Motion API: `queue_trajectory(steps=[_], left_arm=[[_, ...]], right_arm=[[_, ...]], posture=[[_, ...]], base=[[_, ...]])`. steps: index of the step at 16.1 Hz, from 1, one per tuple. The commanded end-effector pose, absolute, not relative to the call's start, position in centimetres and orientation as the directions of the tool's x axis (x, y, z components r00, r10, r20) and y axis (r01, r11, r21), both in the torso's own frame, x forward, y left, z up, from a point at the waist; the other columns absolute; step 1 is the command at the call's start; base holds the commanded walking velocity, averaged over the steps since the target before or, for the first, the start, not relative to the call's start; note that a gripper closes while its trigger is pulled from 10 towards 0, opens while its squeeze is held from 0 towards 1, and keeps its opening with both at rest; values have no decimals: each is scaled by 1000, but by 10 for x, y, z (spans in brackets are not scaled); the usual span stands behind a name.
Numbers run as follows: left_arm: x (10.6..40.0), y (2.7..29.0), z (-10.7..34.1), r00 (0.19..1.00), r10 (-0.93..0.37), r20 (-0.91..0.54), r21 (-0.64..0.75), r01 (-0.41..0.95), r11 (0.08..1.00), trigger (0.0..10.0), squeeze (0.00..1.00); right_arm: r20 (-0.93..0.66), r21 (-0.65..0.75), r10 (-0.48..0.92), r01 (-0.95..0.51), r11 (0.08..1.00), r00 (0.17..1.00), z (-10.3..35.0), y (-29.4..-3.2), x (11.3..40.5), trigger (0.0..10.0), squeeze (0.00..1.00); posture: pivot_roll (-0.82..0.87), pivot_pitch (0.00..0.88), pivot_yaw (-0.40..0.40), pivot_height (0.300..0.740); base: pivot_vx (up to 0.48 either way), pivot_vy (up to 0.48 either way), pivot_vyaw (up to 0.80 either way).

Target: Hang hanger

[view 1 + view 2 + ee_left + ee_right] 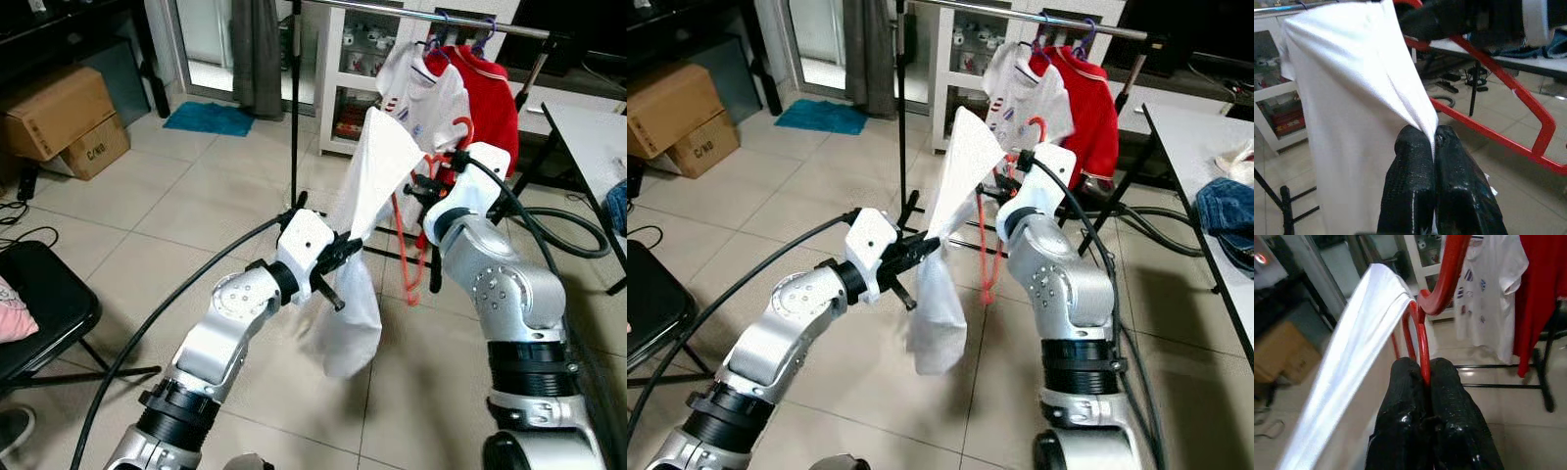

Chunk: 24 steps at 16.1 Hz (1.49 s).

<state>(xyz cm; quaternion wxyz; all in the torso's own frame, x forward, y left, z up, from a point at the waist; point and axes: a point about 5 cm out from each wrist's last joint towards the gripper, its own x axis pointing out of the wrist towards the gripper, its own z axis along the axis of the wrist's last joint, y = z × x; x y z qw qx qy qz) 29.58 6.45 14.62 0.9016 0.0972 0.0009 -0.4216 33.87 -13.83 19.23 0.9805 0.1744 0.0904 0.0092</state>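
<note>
A red hanger [1423, 350] carries a white garment [377, 166] draped over one shoulder. My right gripper [1423, 369] is shut on the hanger's stem just below its hook, in front of the clothes rack. My left gripper [343, 250] is shut on a fold of the white garment [1352, 98] lower down, pulling the cloth taut; the rest of the cloth hangs below it. The rack's metal rail [421, 15] runs above and behind the hanger. A white printed shirt [426, 93] and a red shirt [495, 98] hang on it.
The rack's black upright pole [295, 98] stands just behind my left gripper. A white table [593, 137] is at the right and a black chair [39, 304] at the left. Cardboard boxes [64, 117] sit far left, and cables lie on the tiled floor.
</note>
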Motion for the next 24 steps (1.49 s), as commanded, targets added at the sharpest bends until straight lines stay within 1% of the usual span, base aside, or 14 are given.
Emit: queue_trajectory(steps=[1, 2, 3, 4, 5, 6, 13, 15, 17, 19, 20, 22, 23, 24], left_arm=[[296, 70, 135, 648, -746, -153, 180, 761, 623, 0, 0], [296, 70, 135, 648, -746, -153, 180, 761, 623, 0, 0], [298, 73, 132, 658, -733, -175, 190, 753, 631, 1059, 0], [299, 75, 132, 662, -728, -177, 184, 749, 637, 10000, 0], [299, 75, 132, 656, -735, -173, 165, 755, 634, 10000, 0], [298, 77, 137, 642, -752, -147, 136, 766, 628, 10000, 1000], [290, 84, 140, 564, -812, -150, 122, 826, 551, 10000, 1000], [289, 95, 151, 546, -830, -116, 121, 837, 534, 10000, 1000], [287, 115, 171, 515, -854, -77, 131, 854, 503, 10000, 1000], [288, 137, 196, 490, -870, -59, 152, 866, 477, 10000, 1000], [289, 155, 221, 463, -885, -59, 184, 876, 446, 10000, 1000], [291, 169, 242, 441, -895, -74, 222, 882, 416, 10000, 1000], [295, 179, 259, 444, -892, -85, 268, 872, 409, 10000, 1000], [301, 188, 275, 447, -889, -101, 299, 866, 401, 10000, 949]], right_arm=[[-34, 447, 32, -13, 895, 999, 220, -148, 342, 10000, 0], [-34, 447, 32, -13, 895, 999, 220, -148, 342, 10000, 0], [-6, 464, 68, -58, 884, 998, 224, -144, 341, 10000, 0], [16, 465, 98, -94, 881, 995, 227, -140, 340, 10000, 0], [31, 463, 118, -119, 878, 992, 229, -137, 339, 10000, 0], [67, 450, 175, -187, 874, 982, 233, -130, 337, 10000, 0], [89, 421, 197, -216, 881, 976, 230, -132, 338, 10000, 0], [100, 394, 208, -230, 890, 973, 229, -134, 338, 10000, 0], [107, 354, 230, -253, 900, 967, 226, -139, 339, 10000, 0], [109, 254, 334, -351, 901, 936, 226, -140, 337, 10000, 0], [105, 178, 445, -457, 872, 890, 227, -141, 333, 10000, 0], [93, 118, 544, -551, 826, 834, 226, -142, 328, 10000, 0], [74, 64, 614, -618, 784, 786, 226, -144, 323, 10000, 0], [37, -2, 683, -684, 730, 729, 225, -147, 318, 10000, 0]], posture=[[56, 0, -19, 740], [56, 0, -19, 740], [56, 0, -19, 740], [56, 0, -19, 740], [56, 0, -19, 740], [56, 0, -18, 740], [70, 0, -20, 740], [73, 0, -19, 740], [73, 0, -19, 740], [87, 0, -30, 740], [96, 0, -38, 740], [99, 0, -41, 740], [106, 0, -45, 740], [111, 0, -45, 740]], base=[[0, 0, 0], [0, 0, 0], [0, 0, 0], [0, 0, 0], [0, 0, 0], [0, 0, 0], [0, 0, 0], [0, 0, 0], [0, 0, 0], [0, 0, 0], [0, 0, 0], [0, 0, 0], [0, 0, 0], [0, 0, 0]])
